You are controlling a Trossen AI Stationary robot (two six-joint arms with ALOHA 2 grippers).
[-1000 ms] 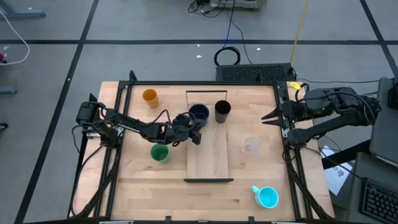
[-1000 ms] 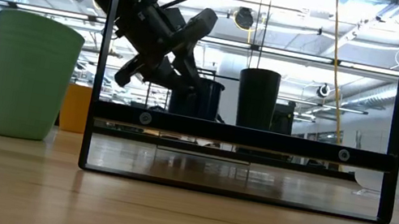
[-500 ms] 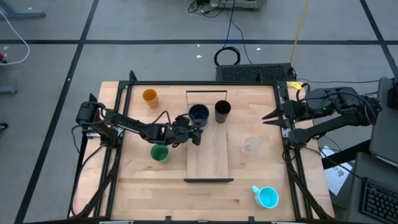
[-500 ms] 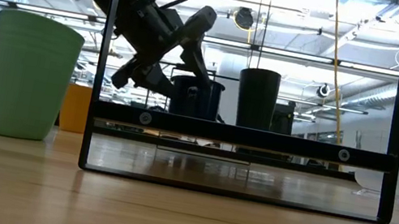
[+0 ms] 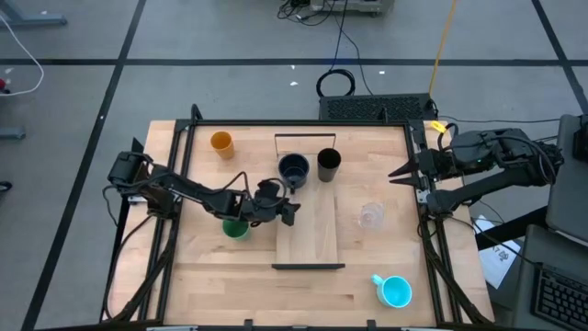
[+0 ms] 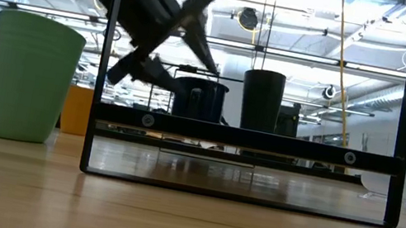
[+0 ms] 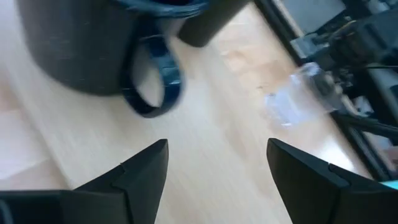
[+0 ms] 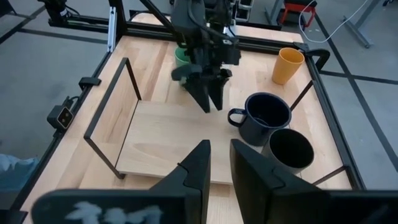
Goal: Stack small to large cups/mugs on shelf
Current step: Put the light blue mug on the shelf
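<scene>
The left gripper [image 5: 292, 211] has let go of the dark mug [image 5: 294, 169] and backed off toward seven o'clock of it, fingers now spread wide and holding nothing. The mug stands on the shelf [image 5: 312, 230] beside the tall black cup [image 5: 329, 164]. The left arm stretches low across the counter [image 5: 202, 267] over the green cup [image 5: 235, 229]. The right gripper [image 5: 401, 172], nearly closed and empty, waits at the counter's three o'clock edge.

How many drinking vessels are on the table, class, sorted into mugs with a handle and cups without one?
Mugs with a handle: 2, the dark mug and the bright blue mug.
Cups without a handle: 4, the orange cup, the green cup, the tall black cup and the small clear cup.
Total: 6.
</scene>
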